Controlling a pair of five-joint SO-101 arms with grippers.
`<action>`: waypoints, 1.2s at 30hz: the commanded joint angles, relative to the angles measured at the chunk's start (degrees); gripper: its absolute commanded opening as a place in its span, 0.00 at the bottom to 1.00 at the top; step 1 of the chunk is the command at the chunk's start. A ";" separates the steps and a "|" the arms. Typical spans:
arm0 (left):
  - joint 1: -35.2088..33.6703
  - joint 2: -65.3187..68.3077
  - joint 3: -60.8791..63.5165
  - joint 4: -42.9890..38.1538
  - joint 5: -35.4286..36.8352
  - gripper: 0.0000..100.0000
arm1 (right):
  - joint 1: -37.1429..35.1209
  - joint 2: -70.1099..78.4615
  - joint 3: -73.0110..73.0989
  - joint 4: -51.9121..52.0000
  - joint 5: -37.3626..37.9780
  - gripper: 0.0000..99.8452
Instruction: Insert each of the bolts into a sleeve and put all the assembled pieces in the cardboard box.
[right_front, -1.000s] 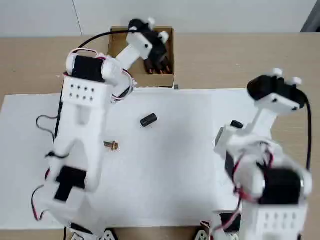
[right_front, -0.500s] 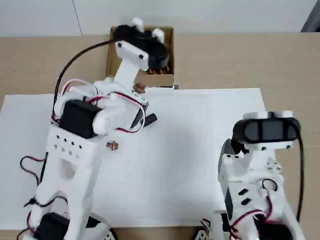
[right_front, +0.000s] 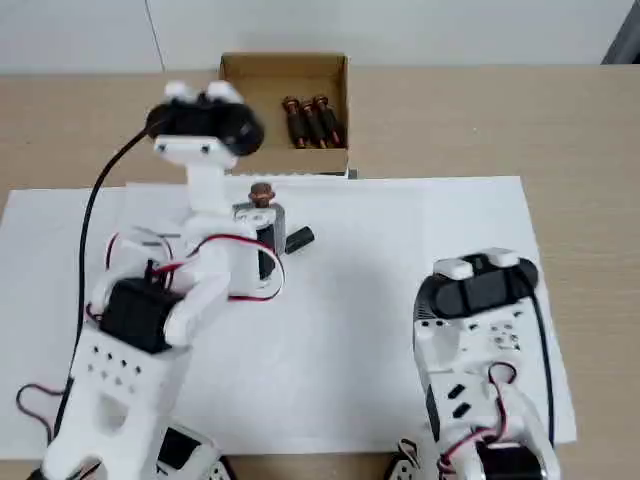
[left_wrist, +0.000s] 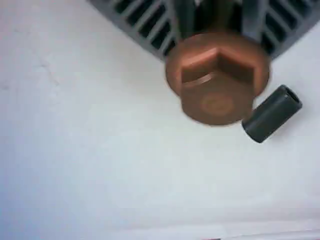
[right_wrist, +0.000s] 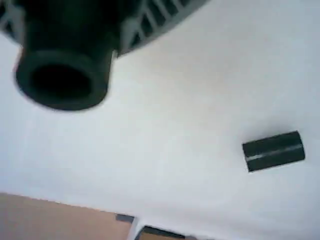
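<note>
Left jaws grip a bolt (left_wrist: 217, 80); right jaws grip a sleeve (right_wrist: 62, 80), well apart. Bolt shank and sleeve bore should be brought coaxial before pushing. A spare sleeve (right_front: 298, 239) lies near the bolt.

Quantities recorded were: assembled pieces (right_front: 310, 120), three; bolt (right_front: 261, 192), two; sleeve (right_front: 298, 240), two; cardboard box (right_front: 283, 65), one.

left arm (right_front: 205, 185) stretched forward, wrist pitched down | left end effector (left_wrist: 217, 15) clamped on bolt (left_wrist: 217, 82), head outward | right arm (right_front: 470, 340) folded back by its base | right end effector (right_wrist: 65, 30) clamped on sleeve (right_wrist: 62, 75)
</note>
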 joint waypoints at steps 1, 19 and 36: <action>0.35 -6.95 5.49 -4.75 5.98 0.00 | -2.42 -0.22 0.97 -2.77 0.53 0.00; 0.35 -54.33 49.19 -30.68 11.78 0.01 | -19.30 -0.22 20.57 -28.79 5.63 0.00; 0.35 -62.24 53.41 -31.91 18.20 0.01 | -29.93 -0.22 25.76 -33.54 9.76 0.00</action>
